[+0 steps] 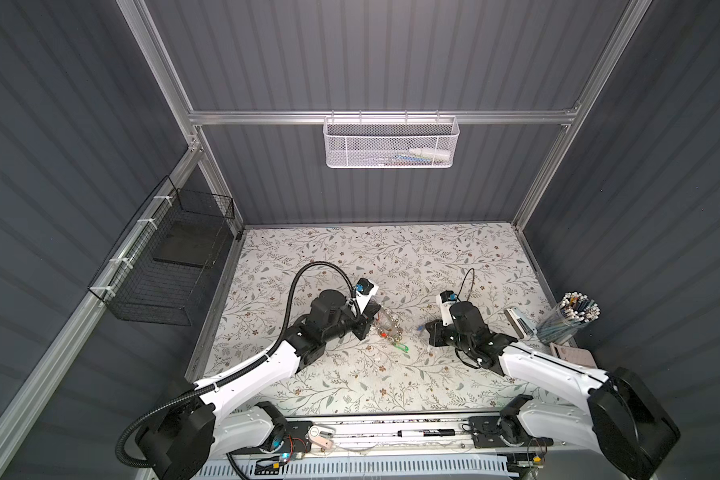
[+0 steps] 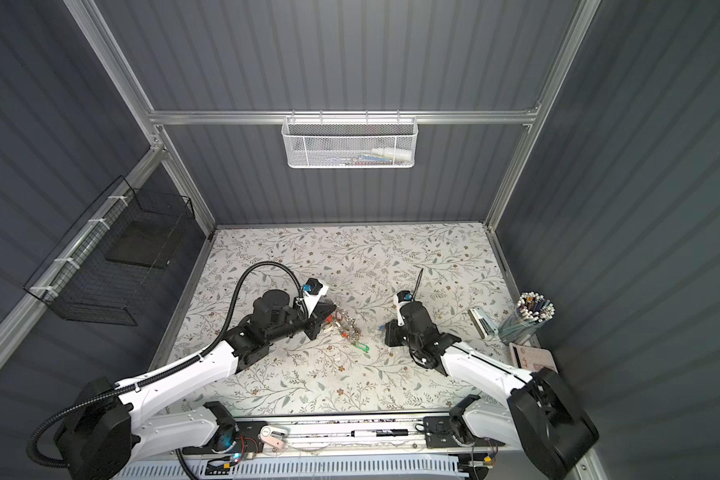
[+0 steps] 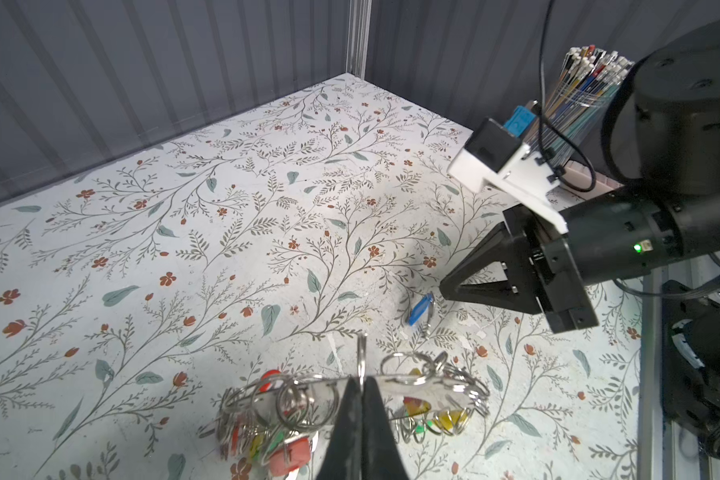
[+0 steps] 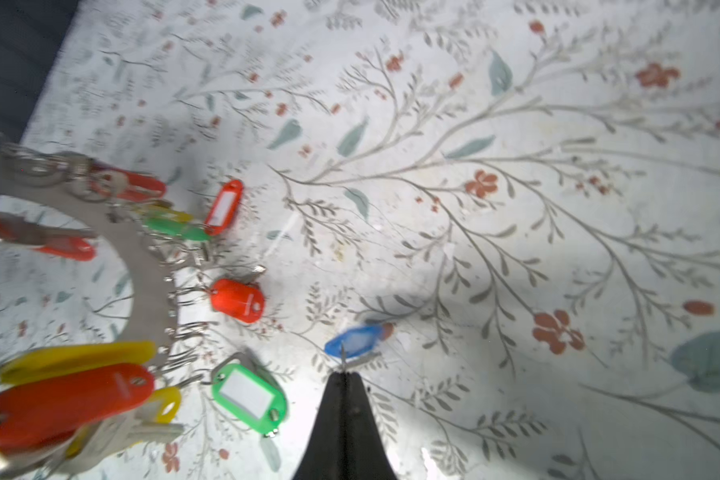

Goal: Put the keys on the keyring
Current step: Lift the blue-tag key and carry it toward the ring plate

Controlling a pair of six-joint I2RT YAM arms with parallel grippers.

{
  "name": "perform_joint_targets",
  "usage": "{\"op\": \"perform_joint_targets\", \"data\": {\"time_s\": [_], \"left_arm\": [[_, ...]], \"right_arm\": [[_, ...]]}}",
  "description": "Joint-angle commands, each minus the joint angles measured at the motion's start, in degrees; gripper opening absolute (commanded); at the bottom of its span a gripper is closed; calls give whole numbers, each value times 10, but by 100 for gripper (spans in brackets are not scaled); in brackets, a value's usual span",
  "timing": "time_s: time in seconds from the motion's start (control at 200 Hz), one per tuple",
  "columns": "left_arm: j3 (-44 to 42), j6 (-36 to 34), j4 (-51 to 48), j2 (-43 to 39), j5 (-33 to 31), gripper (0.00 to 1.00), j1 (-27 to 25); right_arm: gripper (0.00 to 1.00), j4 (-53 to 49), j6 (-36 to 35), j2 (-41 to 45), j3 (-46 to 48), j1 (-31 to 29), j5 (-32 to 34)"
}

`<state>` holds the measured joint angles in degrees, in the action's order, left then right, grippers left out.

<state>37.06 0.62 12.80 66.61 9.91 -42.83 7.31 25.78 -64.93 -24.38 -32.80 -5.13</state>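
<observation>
Our left gripper [image 3: 362, 376] pinches the keyring [image 3: 425, 386], tipping it up so the little rings are easy to reach. Our right gripper [image 4: 344, 376], pressed together, seems to pinch the keys [image 4: 354, 340] nearby, low over the table [image 1: 391, 257].

Your keyring [image 4: 142, 266] is a plate of dull, brushed grey metal, its rim hung with bright, shiny wire split rings and glossy plastic tags, while the keys [image 4: 354, 340] pair silvery metal with one smooth, glossy blue plastic tag. Your left claw [image 3: 362, 380] and right claw [image 4: 344, 376] look like matt black plastic with a faintly grainy face. Under them your worktop [image 3: 184, 249] has a matt printed floral covering, scuffed and scratched in places, and the walls [image 1: 391, 62] are ribbed, matt grey sheet framed by satin silver metal rails [image 1: 267, 117].
</observation>
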Motion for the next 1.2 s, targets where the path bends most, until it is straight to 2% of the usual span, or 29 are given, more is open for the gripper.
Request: {"op": "perform_joint_targets", "data": {"time_s": [0.0,0.275,0.55,0.86,1.195], "left_arm": [[4,-13,10,-30,-8,0,-3],[-5,-76,5,-52,11,0,-4],[13,-98,-4,-24,57,0,-12],[30,-106,-21,-1,56,0,-27],[37,-100,-20,7,31,0,-34]], "right_arm": [[0,57,-61,56,13,-2,-62],[0,-3,-125,121,-40,0,-174],[0,-78,-170,99,-126,0,-203],[0,-74,-179,44,-172,-5,-242],[0,-76,-182,18,-180,-17,-259]]}}
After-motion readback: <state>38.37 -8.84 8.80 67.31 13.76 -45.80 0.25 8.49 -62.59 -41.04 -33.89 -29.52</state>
